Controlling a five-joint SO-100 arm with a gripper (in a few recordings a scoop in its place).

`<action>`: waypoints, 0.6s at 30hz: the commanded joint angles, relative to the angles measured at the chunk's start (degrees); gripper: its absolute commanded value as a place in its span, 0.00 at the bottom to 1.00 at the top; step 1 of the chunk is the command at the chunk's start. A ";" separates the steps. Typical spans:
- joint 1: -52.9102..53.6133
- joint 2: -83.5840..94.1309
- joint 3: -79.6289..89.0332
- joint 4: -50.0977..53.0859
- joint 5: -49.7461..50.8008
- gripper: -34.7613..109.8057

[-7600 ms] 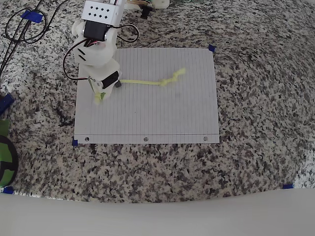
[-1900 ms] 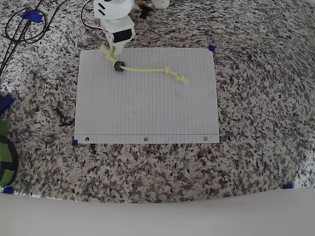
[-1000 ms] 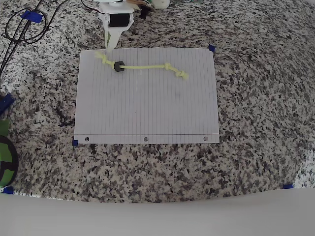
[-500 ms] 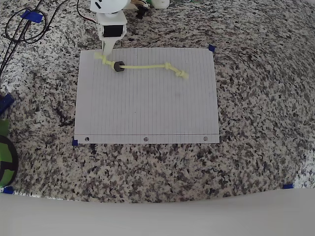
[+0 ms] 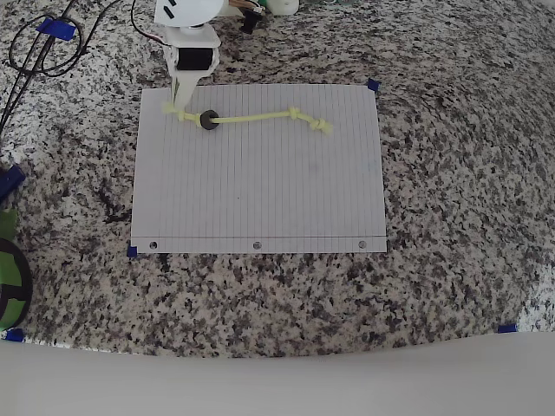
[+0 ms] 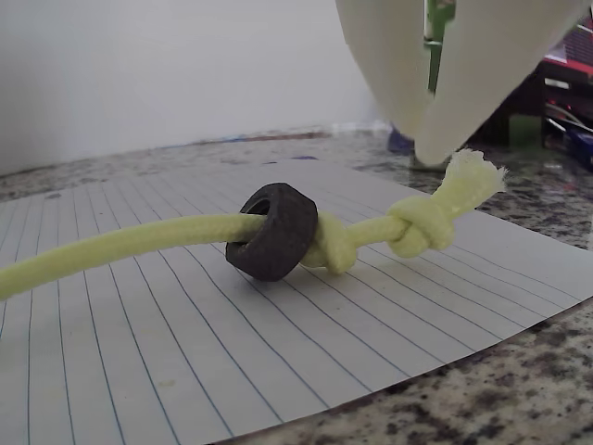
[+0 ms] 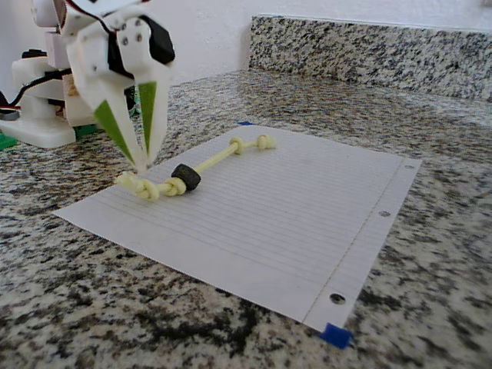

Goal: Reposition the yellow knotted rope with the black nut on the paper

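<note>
The paper (image 5: pixel 260 182) lies flat on the speckled granite counter (image 5: pixel 451 173), its three punched holes along the edge farthest from the arm in the overhead view. Small blue tape tabs (image 7: pixel 336 335) sit at some of the paper's corners.

The yellow knotted rope (image 5: pixel 256 117) rests on the paper, running roughly parallel to the paper's top edge in the overhead view — from a knot near the paper's upper-left corner to a knotted end (image 5: pixel 319 126) past the paper's middle. In the wrist view the near end knot (image 6: pixel 422 227) has a frayed tip that reaches close to the paper's edge.

The black nut (image 5: pixel 207 120) is threaded on the rope and stands on its edge on the paper, touching a knot (image 6: pixel 334 248) just inside the end knot; the fixed view shows the same order (image 7: pixel 185 177).

The gripper (image 5: pixel 179 102) hangs over the paper's upper-left corner, tips pointing down just above the rope's end knot. In the fixed view (image 7: pixel 141 164) and the wrist view (image 6: pixel 424 139) the two white fingers meet at their tips and hold nothing — the rope lies free beneath them
</note>
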 commanded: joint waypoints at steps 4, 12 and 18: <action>1.67 16.61 3.08 8.53 -3.25 0.24; -0.88 36.30 5.45 20.04 -20.48 0.24; -10.28 43.86 5.45 28.30 -21.45 0.24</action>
